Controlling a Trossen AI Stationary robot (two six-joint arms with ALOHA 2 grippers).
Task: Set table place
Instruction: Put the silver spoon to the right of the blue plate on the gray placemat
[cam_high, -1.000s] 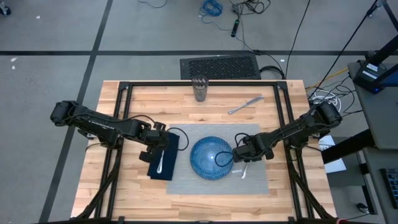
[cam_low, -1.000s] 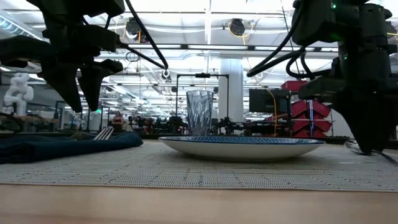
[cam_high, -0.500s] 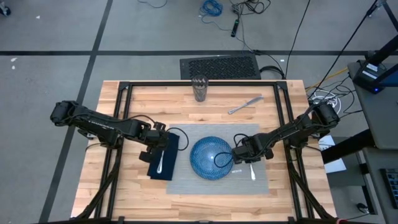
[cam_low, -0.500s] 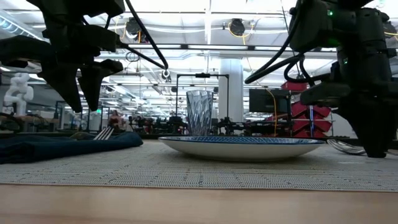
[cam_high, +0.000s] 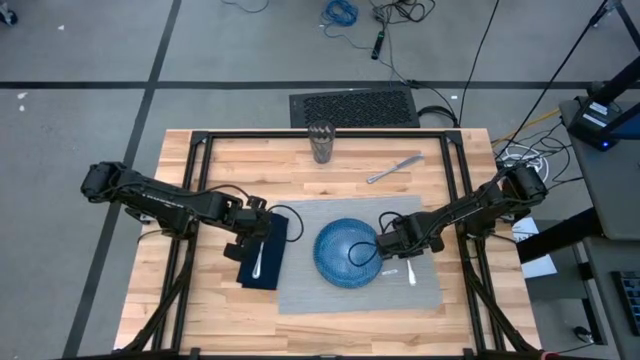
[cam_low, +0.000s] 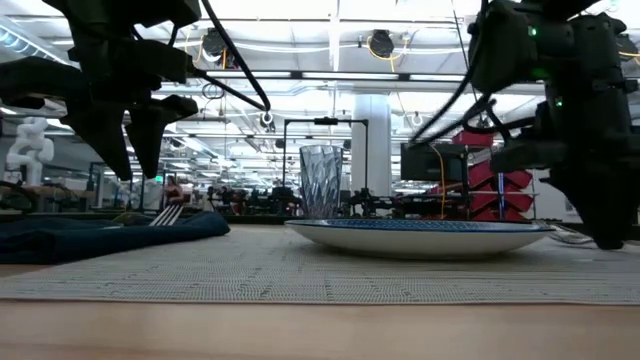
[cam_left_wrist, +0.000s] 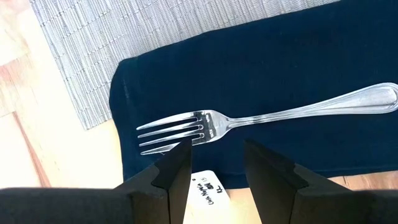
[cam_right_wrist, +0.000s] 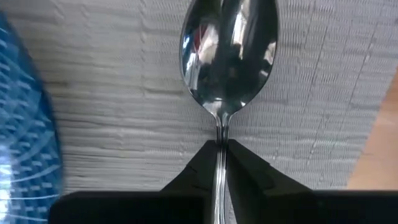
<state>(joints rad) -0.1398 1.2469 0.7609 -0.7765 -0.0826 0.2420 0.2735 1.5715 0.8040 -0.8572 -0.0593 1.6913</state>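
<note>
Right gripper (cam_right_wrist: 221, 149) jaws pinched shut on the spoon (cam_right_wrist: 228, 53) handle just below the bowl; spoon lies on the grey placemat (cam_high: 300, 290), just beside the blue plate (cam_high: 345, 255) on its right-arm side. Plate sits on the placemat, roughly centred. Left gripper (cam_left_wrist: 214, 158) hovers over the navy napkin (cam_left_wrist: 298, 68), jaws partly open and holding nothing; fork (cam_left_wrist: 249, 118) lies flat on the napkin with its tines just ahead of the fingertips. Napkin overlaps the placemat's left edge, part of it on the bare table (cam_high: 230, 160). Placemat is in the near middle of the table. Glass tumbler (cam_high: 321, 142) stands at the far edge; knife (cam_high: 393, 169) lies on the wood beyond the placemat, well apart from it.
</note>
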